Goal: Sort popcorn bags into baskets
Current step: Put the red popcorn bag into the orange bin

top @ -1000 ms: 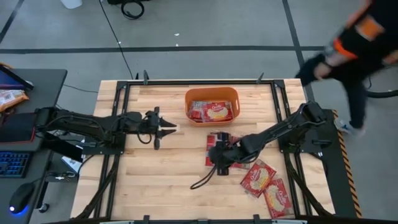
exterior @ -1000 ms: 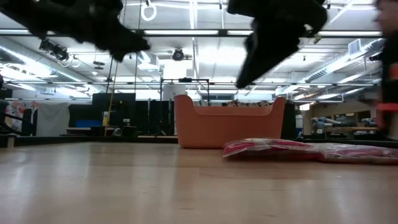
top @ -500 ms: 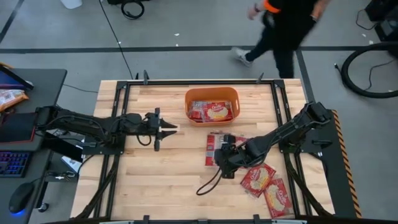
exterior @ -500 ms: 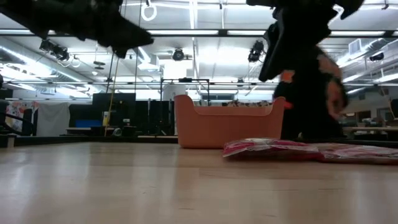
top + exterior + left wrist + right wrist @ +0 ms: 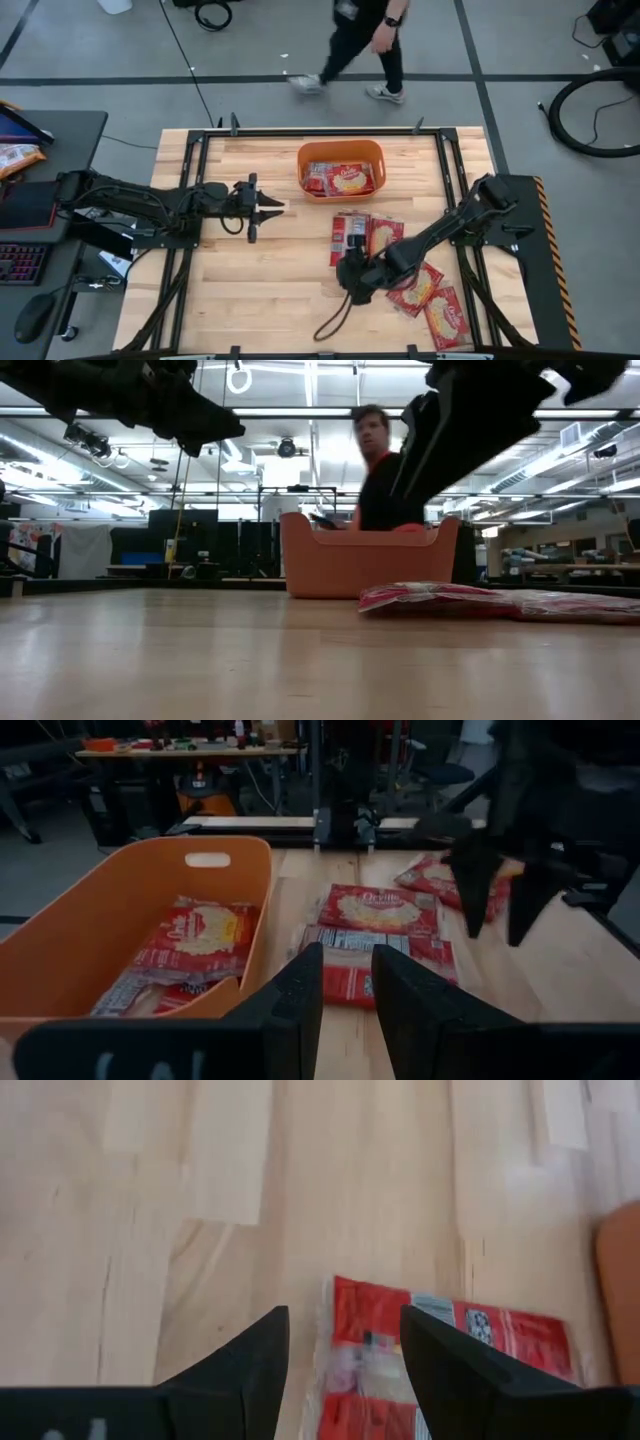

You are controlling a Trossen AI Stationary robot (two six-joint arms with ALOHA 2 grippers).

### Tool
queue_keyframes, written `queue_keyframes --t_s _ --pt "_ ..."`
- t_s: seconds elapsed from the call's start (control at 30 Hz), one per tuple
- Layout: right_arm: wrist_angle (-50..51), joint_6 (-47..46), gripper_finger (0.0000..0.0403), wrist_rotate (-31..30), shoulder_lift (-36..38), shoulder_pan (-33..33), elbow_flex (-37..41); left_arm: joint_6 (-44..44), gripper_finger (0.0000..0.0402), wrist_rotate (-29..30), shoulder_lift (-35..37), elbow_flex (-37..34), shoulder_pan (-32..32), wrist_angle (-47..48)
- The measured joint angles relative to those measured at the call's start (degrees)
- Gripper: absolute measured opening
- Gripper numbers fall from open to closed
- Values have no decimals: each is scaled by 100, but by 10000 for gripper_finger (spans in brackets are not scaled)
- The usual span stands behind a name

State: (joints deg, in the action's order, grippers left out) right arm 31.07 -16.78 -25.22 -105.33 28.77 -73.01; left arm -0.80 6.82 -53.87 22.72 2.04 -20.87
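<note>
The orange basket [image 5: 340, 168] stands near the far edge with red popcorn bags [image 5: 195, 935] lying flat in it. Several more bags lie flat on the wood: a label-side-up bag [image 5: 349, 237] beside a picture-side-up bag [image 5: 384, 235], and two others [image 5: 415, 288] [image 5: 445, 320] toward the near right corner. My right gripper [image 5: 352, 272] hovers open just near of the label-side bag [image 5: 440, 1350], touching nothing. My left gripper [image 5: 268, 208] waits left of the basket, raised and narrowly open, pointing right.
The bags on the table show as a low red pile [image 5: 440, 597] right of the basket [image 5: 365, 555]. A person [image 5: 360, 40] walks on the floor beyond the far edge. Bare wood [image 5: 260, 290] stretches across the near left. A black cable [image 5: 330, 320] trails from the right arm.
My right gripper has moved toward the table's near edge and slightly left, off the label-side bag, uncovering the picture-side bag beside it. A person has walked from right to left past the table's far side. The bags and my left arm have stayed put.
</note>
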Motion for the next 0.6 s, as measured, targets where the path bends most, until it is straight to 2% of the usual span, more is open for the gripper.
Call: queue_keyframes --t_s 0.2,0.4,0.6 --pt "658 327 201 -155 -767 118 -955 -3 94 1 0 0 9 69" --pt "1916 282 238 -85 -1565 116 -2081 -4 94 1 0 0 9 106" --pt "2488 -107 262 -93 -2041 114 -2363 -5 94 -1 0 0 9 152"
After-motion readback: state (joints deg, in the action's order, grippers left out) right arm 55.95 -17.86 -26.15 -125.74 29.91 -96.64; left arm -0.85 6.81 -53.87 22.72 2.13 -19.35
